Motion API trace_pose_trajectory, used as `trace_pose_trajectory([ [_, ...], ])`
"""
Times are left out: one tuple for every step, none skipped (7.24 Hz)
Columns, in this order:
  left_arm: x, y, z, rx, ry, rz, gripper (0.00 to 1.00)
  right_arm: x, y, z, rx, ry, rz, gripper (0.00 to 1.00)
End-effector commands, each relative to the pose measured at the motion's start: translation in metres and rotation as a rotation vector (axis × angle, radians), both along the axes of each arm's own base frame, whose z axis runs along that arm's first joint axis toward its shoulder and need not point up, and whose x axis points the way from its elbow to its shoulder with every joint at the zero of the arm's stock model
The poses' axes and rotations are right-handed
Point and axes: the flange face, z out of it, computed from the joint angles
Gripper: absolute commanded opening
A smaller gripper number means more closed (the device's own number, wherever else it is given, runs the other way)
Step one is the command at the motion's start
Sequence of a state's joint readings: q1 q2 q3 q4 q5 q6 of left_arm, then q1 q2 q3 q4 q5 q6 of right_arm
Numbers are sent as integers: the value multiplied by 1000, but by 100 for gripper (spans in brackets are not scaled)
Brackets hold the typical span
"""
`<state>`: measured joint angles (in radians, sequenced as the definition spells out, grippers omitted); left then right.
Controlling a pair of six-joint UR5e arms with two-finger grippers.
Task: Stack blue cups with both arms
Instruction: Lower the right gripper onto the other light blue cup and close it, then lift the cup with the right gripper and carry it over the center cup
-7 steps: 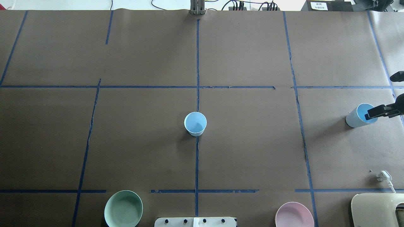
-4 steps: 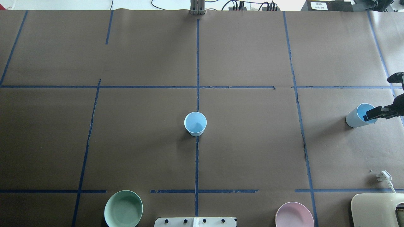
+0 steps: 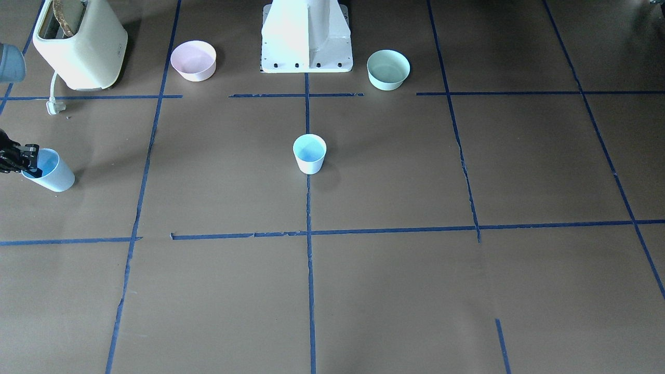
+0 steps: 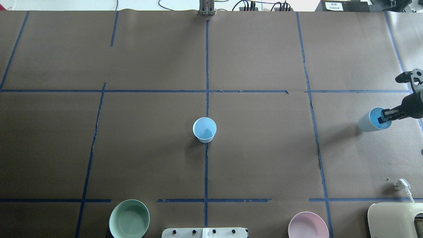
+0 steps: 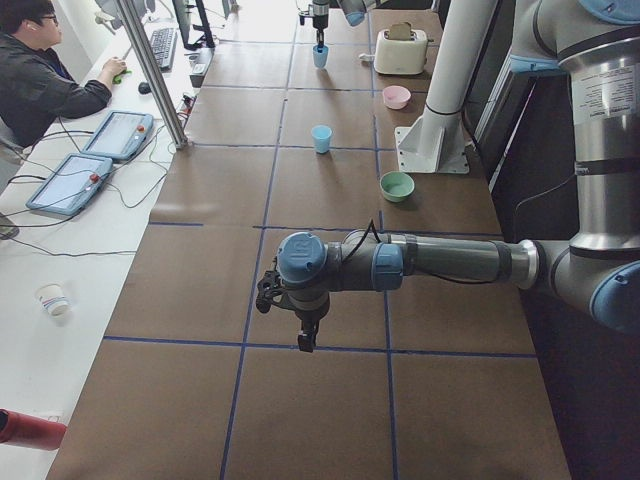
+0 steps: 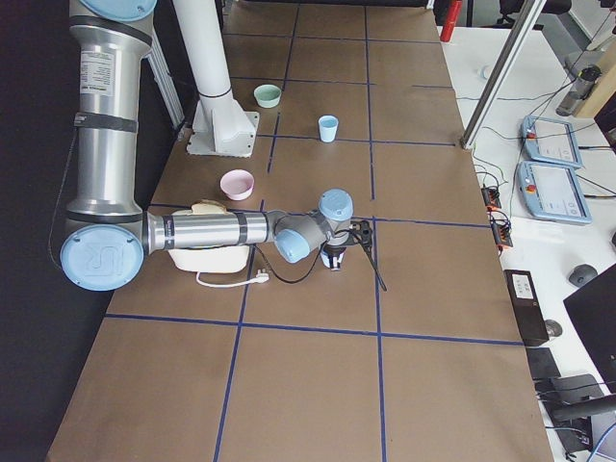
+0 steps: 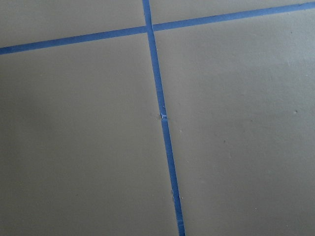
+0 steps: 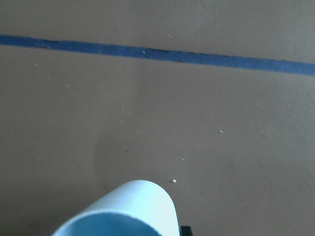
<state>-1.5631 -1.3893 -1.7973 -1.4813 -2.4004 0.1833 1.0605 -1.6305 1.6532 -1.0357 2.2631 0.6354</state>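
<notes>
One pale-blue cup (image 4: 204,129) stands upright at the table's centre on a tape line, also in the front view (image 3: 309,153). The second blue cup (image 4: 366,122) is at the far right, tilted, with its rim gripped by my right gripper (image 4: 385,115). That gripper is shut on the rim, one finger inside the cup, as the front view (image 3: 25,159) also shows. The right wrist view shows the cup's rim (image 8: 133,211) close below. My left gripper (image 5: 305,335) hangs over bare table far from both cups; I cannot tell whether it is open or shut.
A mint-green bowl (image 4: 129,218) and a pink bowl (image 4: 308,226) sit by the white robot base (image 4: 204,232). A cream toaster (image 4: 393,219) with its plug (image 4: 402,184) stands at the near right. An operator (image 5: 40,80) sits beyond the table's far side.
My right gripper has shifted slightly left and turned. The cup in it has tipped and moved a little left with it. The centre cup has not moved.
</notes>
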Motion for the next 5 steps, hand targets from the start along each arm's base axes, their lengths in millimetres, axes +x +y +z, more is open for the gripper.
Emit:
trace_pose_trajectory([
  [0, 1, 0, -8, -2, -6, 100, -32, -55, -91, -59, -29, 65, 0],
  [0, 1, 0, -9, -2, -7, 100, -65, -67, -156, -106, -35, 73, 0],
  [0, 1, 1, -9, -2, -6, 100, -105, -69, -223, -163, -45, 92, 0],
  [0, 0, 0, -6, -2, -6, 100, -140, -67, -271, -193, -68, 89, 0],
  [0, 1, 0, -5, -1, -5, 100, -171, -60, -311, -242, -74, 120, 0],
])
